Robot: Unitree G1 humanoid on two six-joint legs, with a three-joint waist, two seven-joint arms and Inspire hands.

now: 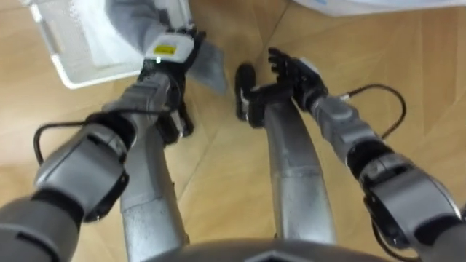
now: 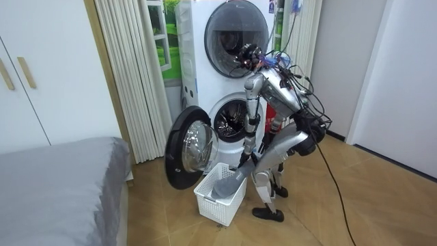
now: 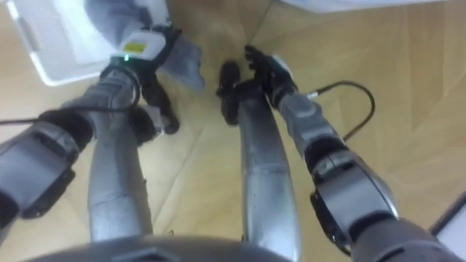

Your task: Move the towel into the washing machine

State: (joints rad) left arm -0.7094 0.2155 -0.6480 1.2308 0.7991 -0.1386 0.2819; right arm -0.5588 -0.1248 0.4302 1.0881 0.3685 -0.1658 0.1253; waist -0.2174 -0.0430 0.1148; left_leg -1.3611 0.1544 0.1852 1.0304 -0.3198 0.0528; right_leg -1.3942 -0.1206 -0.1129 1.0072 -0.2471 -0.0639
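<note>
The left robot hand (image 1: 171,51) is open at the grey cloth towel (image 1: 131,18), which lies partly in the white slatted plastic basket (image 1: 58,69) at the upper left of the eye view. The right robot hand (image 1: 295,73) hangs spread and empty at centre. The hold seems to catch one edge only, so the cloth may slip free or drag the basket when lifted; its long axis slants from the upper left down to a loose corner pointing right.

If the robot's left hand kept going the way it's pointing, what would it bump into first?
The grey towel: the left hand is already right at it, with the white basket just beyond, though depth is unclear.
</note>
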